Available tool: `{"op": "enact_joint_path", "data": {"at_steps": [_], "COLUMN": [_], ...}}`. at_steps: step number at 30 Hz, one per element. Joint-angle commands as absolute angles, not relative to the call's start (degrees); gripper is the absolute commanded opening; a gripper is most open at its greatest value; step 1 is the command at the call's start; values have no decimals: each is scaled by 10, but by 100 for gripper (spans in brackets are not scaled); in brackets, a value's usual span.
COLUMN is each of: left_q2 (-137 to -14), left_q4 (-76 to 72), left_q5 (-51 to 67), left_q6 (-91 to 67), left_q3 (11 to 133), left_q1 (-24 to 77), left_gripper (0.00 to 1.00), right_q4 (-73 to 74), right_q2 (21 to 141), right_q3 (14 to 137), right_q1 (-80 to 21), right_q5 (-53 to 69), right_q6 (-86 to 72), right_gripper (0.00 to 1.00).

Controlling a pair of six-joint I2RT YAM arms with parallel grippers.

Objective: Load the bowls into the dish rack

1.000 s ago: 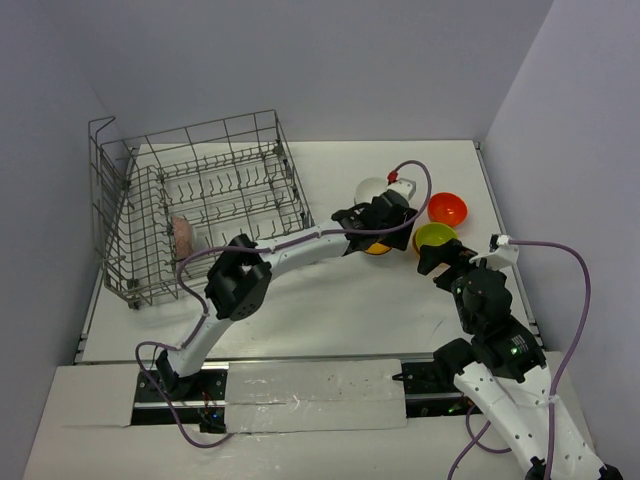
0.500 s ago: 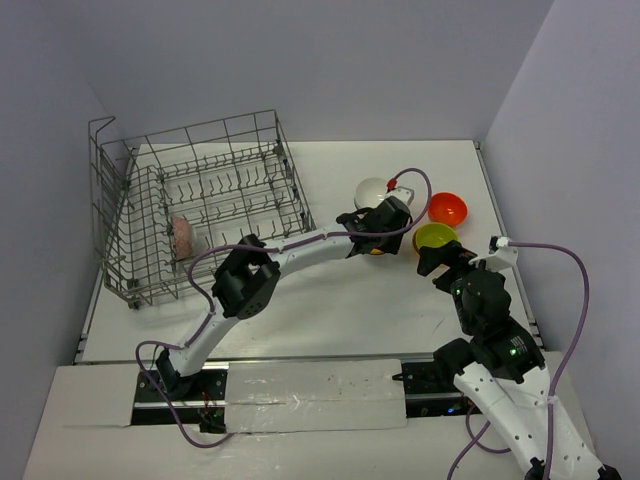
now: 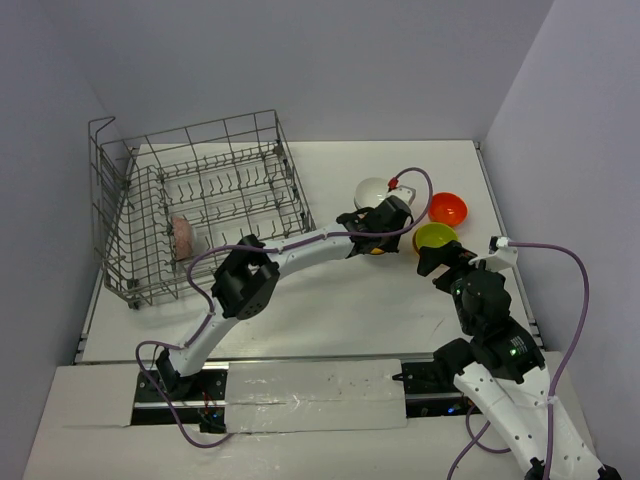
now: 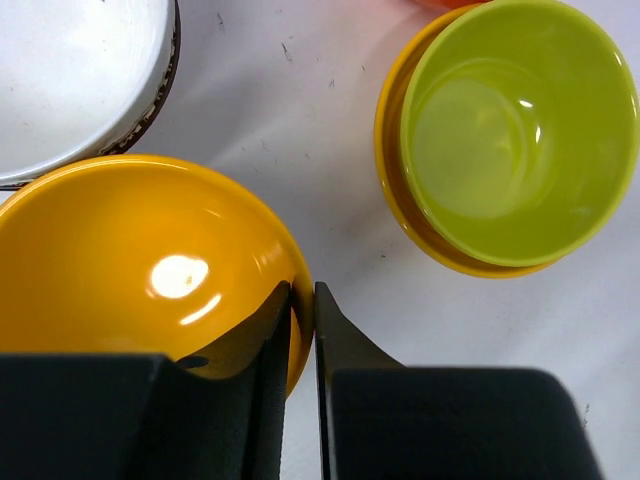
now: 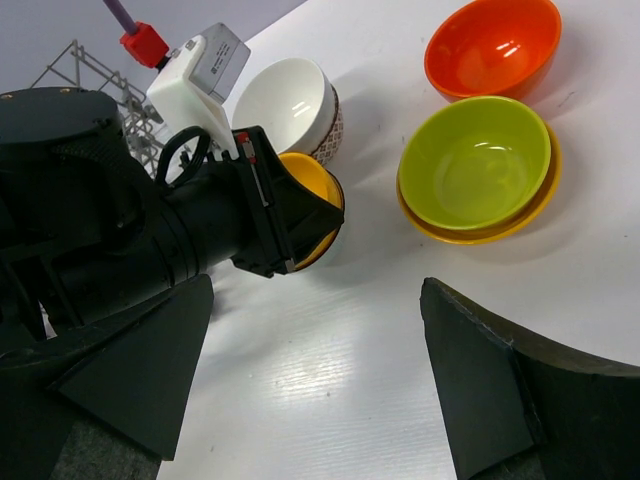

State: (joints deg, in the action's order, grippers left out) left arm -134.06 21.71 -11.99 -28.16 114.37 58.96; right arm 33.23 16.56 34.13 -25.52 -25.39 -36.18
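Observation:
In the left wrist view my left gripper [image 4: 302, 295] is shut on the rim of the orange bowl [image 4: 130, 270], one finger inside and one outside. From above, this gripper [image 3: 378, 238] sits right of centre, covering most of that bowl. A white bowl with a speckled outside [image 3: 372, 189] stands just behind it. A lime green bowl [image 3: 435, 237] rests nested in a yellow-orange one, and a red-orange bowl [image 3: 447, 209] lies beyond. The dish rack [image 3: 285, 170] stands at the far left and holds a pinkish bowl [image 3: 184, 237] on edge. My right gripper [image 5: 318, 288] hangs open over bare table.
The side walls stand close to the rack on the left and to the bowls on the right. My left arm [image 3: 300, 250] stretches across the table's middle. The right arm's purple cable [image 3: 575, 300] loops near the right wall.
My left gripper's jaws have closed onto the orange bowl's rim. The left wrist has shifted slightly nearer and lower. The right arm has stayed put.

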Motion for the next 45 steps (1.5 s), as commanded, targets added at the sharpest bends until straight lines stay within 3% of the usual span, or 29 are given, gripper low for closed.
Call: {"op": "enact_joint_path", "data": {"at_steps": [1, 4, 25, 39, 45], "left_q2": [-1307, -1287, -1065, -680, -576], "left_q4": [214, 212, 181, 76, 80], "left_q5": [-121, -114, -46, -5, 39], "left_q6": [-276, -272, -274, -334, -333], "left_q3": [1160, 1154, 1085, 732, 620], "left_q1": [591, 591, 571, 327, 210], "left_gripper": [7, 0, 0, 0, 0], "right_q4": [317, 316, 270, 222, 215], "right_q2": [159, 160, 98, 105, 115], "right_q3": [337, 337, 359, 339, 337], "right_q1": [-259, -258, -258, -259, -259], "right_q5": [-258, -257, -222, -146, -134], "right_q6": [-366, -365, -282, -260, -257], "right_gripper": [91, 91, 91, 91, 90]}}
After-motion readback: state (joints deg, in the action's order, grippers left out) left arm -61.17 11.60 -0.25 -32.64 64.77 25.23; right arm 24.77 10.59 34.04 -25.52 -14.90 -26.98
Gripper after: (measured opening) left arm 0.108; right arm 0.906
